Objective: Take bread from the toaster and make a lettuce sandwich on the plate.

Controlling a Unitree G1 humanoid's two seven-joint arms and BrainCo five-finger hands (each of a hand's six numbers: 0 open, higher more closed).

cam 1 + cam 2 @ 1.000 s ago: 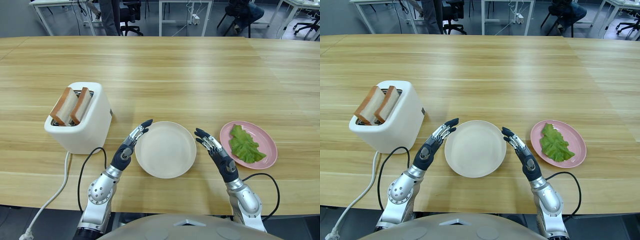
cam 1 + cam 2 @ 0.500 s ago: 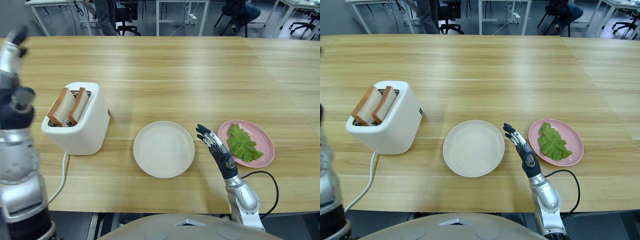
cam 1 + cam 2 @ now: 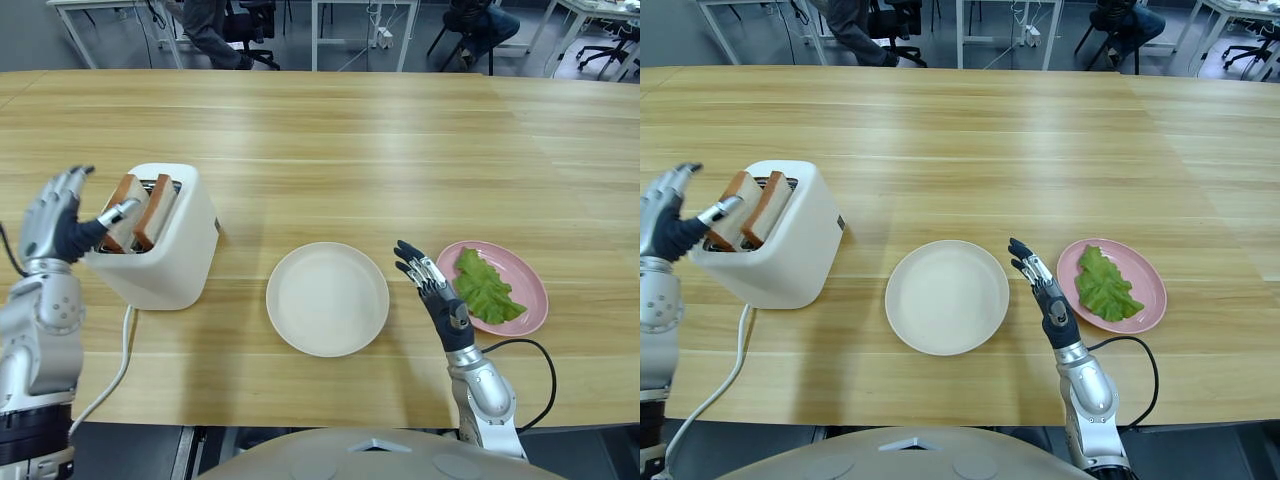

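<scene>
No writing, number or sign can be read anywhere. The toaster (image 3: pixel 178 255) has one small dark mark (image 3: pixel 840 222) on its side wall, and it is too small to make out.
</scene>
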